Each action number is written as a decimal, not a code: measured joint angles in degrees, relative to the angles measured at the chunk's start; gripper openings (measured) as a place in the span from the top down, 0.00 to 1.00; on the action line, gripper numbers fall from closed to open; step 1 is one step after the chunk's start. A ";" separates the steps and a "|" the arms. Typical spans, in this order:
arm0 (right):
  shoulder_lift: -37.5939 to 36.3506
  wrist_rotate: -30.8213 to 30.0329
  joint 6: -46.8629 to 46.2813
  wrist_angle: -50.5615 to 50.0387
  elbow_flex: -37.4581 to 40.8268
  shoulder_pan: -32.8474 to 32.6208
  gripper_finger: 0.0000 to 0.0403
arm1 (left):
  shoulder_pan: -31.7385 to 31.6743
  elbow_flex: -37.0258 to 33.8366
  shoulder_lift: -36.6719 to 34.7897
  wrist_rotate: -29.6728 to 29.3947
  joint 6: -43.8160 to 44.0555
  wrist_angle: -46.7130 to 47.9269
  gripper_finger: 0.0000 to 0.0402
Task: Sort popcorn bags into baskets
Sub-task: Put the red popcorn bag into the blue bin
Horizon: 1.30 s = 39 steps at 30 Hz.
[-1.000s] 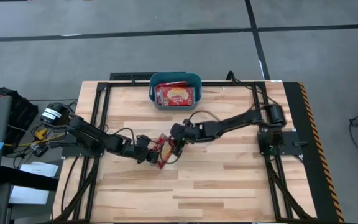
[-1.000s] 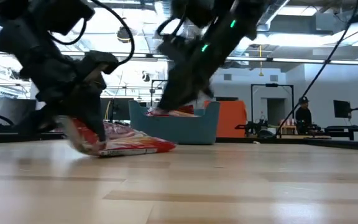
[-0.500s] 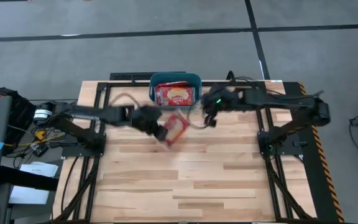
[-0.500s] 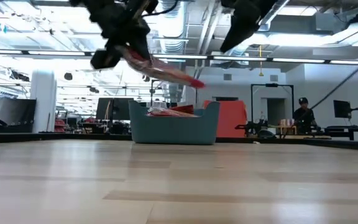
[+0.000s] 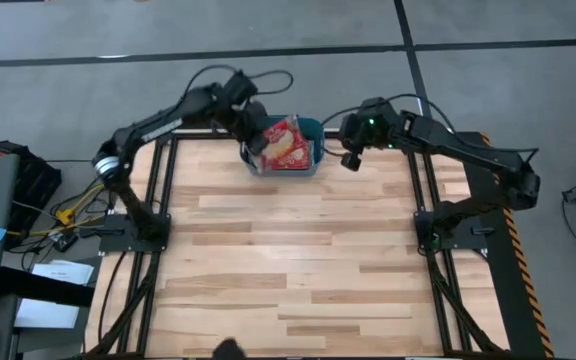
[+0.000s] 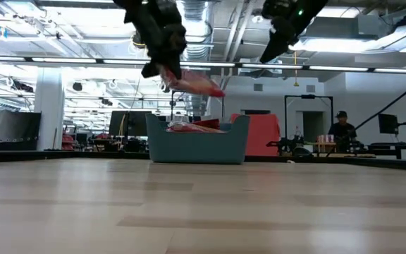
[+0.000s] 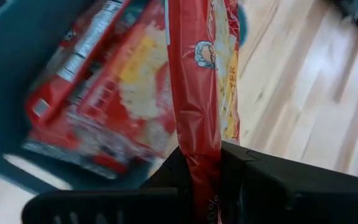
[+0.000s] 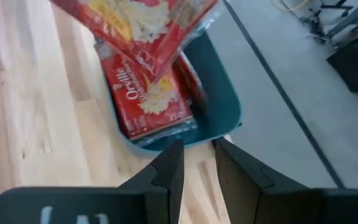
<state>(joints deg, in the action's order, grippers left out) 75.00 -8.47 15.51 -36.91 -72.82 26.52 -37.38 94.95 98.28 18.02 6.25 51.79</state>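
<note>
A red popcorn bag [image 5: 286, 141] with a cream-yellow picture hangs in the air over the teal basket [image 5: 315, 126], which stands at the table's far edge. My left gripper [image 5: 257, 130] is shut on this bag. In the low view the bag [image 6: 194, 83] floats well above the basket [image 6: 197, 145]. More red bags [image 8: 152, 102] lie flat inside the basket [image 8: 221, 90]. My right gripper [image 5: 350, 160] hovers just right of the basket, raised off the table, its fingers a narrow gap apart [image 8: 199, 149] and holding nothing. My left gripper [image 7: 199, 157] pinches the bag by one end [image 7: 197, 146] between its two fingers. The bag is lifted clear and sticks out beyond the fingers, over the basket's opening. In the low view it slopes slightly down away from the fingers [image 6: 166, 67].
The wooden table [image 5: 288, 250] stretches bare from the basket toward the near edge. Black frame rails run along the left and right sides [image 5: 420, 190]. In the low view a person [image 6: 342, 130] stands in the room far behind the table.
My left gripper has lifted the bag off the middle of the table and swung it up and toward the far edge, until it hangs over the basket. My right gripper left the bag's side, rose, and moved to the far edge, right of the basket.
</note>
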 joint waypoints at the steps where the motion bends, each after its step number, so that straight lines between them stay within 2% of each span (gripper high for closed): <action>1: 0.49 0.48 0.02 0.14 0.04 0.66 0.71 | -1.20 2.04 1.81 0.83 -2.47 1.85 0.96; 7: 3.25 1.16 0.04 1.04 0.04 3.00 0.71 | -5.35 10.08 11.42 2.30 -16.50 8.00 0.93; 13: 6.10 1.16 -0.85 4.45 0.04 4.14 0.71 | -6.32 12.26 17.69 2.49 -26.00 11.16 0.96; 16: 7.07 1.29 -0.87 5.92 0.05 4.58 0.71 | -6.34 12.38 19.66 2.60 -29.54 11.40 0.93; 22: 7.98 2.10 -0.95 9.54 0.14 5.54 0.71 | -6.28 12.40 20.90 -5.47 -32.36 9.20 0.77; 27: 7.87 2.32 -0.96 11.84 0.02 6.04 0.71 | -6.30 12.89 20.57 -10.69 -32.98 7.25 0.58; 34: 7.87 2.38 -0.56 12.41 0.02 6.71 0.71 | -5.95 17.32 20.50 -11.45 -30.37 9.29 0.32; 39: 6.62 3.04 0.74 13.56 0.04 6.80 0.71 | -5.91 25.05 20.48 -11.06 -24.30 14.17 0.22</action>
<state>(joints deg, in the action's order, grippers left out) 81.62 -5.43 16.24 -23.34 -72.77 33.32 -43.29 120.00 118.76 6.96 -18.04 65.97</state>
